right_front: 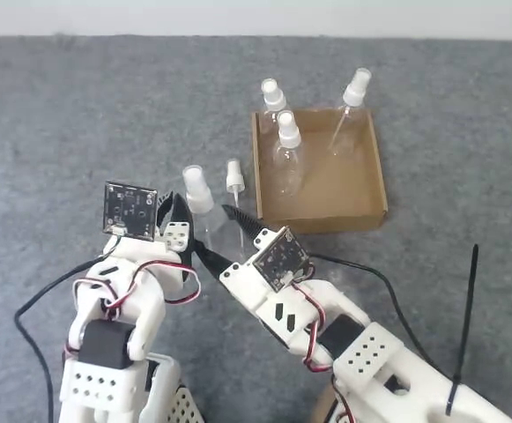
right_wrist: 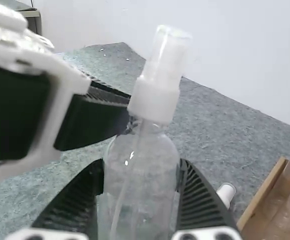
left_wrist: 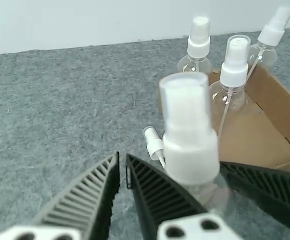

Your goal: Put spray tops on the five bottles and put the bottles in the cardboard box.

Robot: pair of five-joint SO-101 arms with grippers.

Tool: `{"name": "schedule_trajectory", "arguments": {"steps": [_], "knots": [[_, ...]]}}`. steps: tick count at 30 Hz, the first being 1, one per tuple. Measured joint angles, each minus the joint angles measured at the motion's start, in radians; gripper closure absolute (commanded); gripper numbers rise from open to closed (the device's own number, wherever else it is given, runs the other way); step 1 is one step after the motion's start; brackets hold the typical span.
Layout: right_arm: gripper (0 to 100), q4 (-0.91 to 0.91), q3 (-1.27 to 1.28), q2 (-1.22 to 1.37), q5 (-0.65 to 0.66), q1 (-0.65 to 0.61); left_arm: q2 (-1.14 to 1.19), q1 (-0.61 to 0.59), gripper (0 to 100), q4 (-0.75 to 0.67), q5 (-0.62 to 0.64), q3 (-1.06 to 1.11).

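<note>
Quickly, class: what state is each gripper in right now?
Left gripper: closed, holding nothing.
Right gripper: closed on the bottle.

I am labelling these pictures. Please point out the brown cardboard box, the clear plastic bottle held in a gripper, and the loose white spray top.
brown cardboard box (right_front: 344, 196): high view, bare floor.
clear plastic bottle (right_wrist: 142, 170): right wrist view, body.
loose white spray top (right_front: 234, 176): high view, head.

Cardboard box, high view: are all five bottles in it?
No, one bottle with its spray top on is outside the cardboard box, gripped by the right end effector.
</note>
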Motion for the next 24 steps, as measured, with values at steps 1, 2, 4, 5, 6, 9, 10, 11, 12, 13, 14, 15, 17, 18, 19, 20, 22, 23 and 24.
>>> {"name": "schedule_trajectory", "arguments": {"steps": [1,2,4,5,6,9,10,11,12,13,14,15,17,18,19,20,22,23,24], "knots": [[99.3,0.000,0.000,0.000,0.000,0.006,0.000,0.000,98,0.000,0.000,0.000],[99.3,0.000,0.000,0.000,0.000,0.014,0.000,0.000,97,0.000,0.000,0.002],[99.3,0.000,-0.002,0.000,0.000,0.055,0.009,0.002,94,0.000,-0.006,0.002],[99.3,0.000,-0.003,0.000,0.000,0.087,0.009,0.002,92,0.000,-0.006,0.002],[99.3,0.000,-0.005,0.000,0.000,0.121,0.009,0.002,89,0.000,-0.006,0.002],[99.3,0.012,-0.029,0.000,0.000,0.216,0.009,0.002,83,0.000,-0.006,0.002],[99.3,0.035,-0.048,0.000,0.000,0.244,0.009,0.002,83,0.000,-0.006,0.002],[99.3,0.064,-0.071,0.000,-0.011,0.265,0.009,0.002,83,0.000,-0.006,0.002],[99.3,0.095,-0.092,0.000,-0.029,0.282,0.009,0.002,82,0.000,-0.006,0.002],[99.3,0.129,-0.120,0.000,-0.051,0.296,0.009,0.002,82,0.000,-0.006,0.002],[99.3,0.164,-0.149,0.000,-0.071,0.311,0.009,0.002,82,0.000,-0.006,0.002],[99.3,0.196,-0.183,0.000,-0.084,0.325,0.009,0.003,82,0.000,-0.006,0.002],[99.3,0.258,-0.256,0.000,-0.095,0.345,0.009,0.006,79,0.000,-0.006,0.002],[99.3,0.290,-0.295,0.000,-0.097,0.347,0.009,0.006,77,0.000,-0.006,0.002],[99.3,0.321,-0.333,0.002,-0.100,0.345,0.009,0.006,74,0.000,-0.006,0.002],[99.3,0.347,-0.370,0.011,-0.100,0.341,0.009,0.011,72,0.000,-0.006,0.002],[99.3,0.388,-0.448,0.054,-0.103,0.344,0.009,0.041,69,0.000,-0.006,0.002],[99.3,0.404,-0.485,0.083,-0.106,0.350,0.009,0.060,69,0.002,-0.006,0.002],[99.3,0.416,-0.517,0.117,-0.106,0.354,0.009,0.084,69,0.008,-0.006,0.002]]}}
